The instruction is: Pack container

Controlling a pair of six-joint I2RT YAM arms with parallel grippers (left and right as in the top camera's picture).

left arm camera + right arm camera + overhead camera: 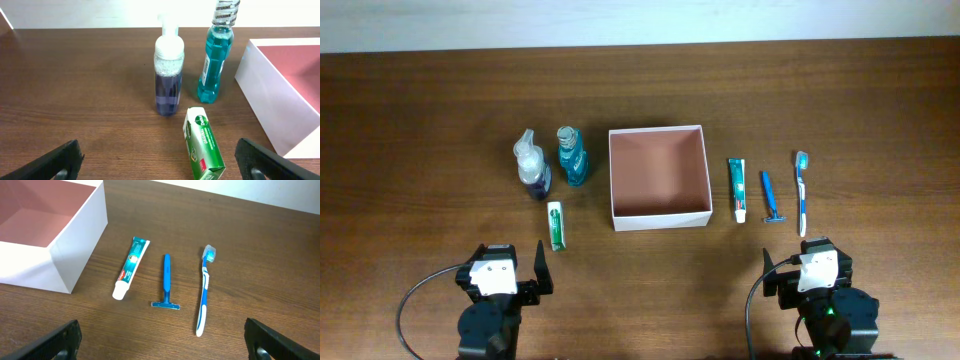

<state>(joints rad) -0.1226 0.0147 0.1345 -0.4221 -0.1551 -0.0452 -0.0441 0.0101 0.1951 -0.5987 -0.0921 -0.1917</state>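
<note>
Left gripper (160,165), right gripper (162,345) both released. Mouthwash (215,65) label legible only left wrist; container (660,217) whole only overhead.

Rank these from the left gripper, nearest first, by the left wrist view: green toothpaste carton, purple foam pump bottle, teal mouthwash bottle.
From the left gripper:
1. Green toothpaste carton, lying just ahead.
2. Purple foam pump bottle, upright, behind it.
3. Teal mouthwash bottle, upright, farthest back, right.
</note>
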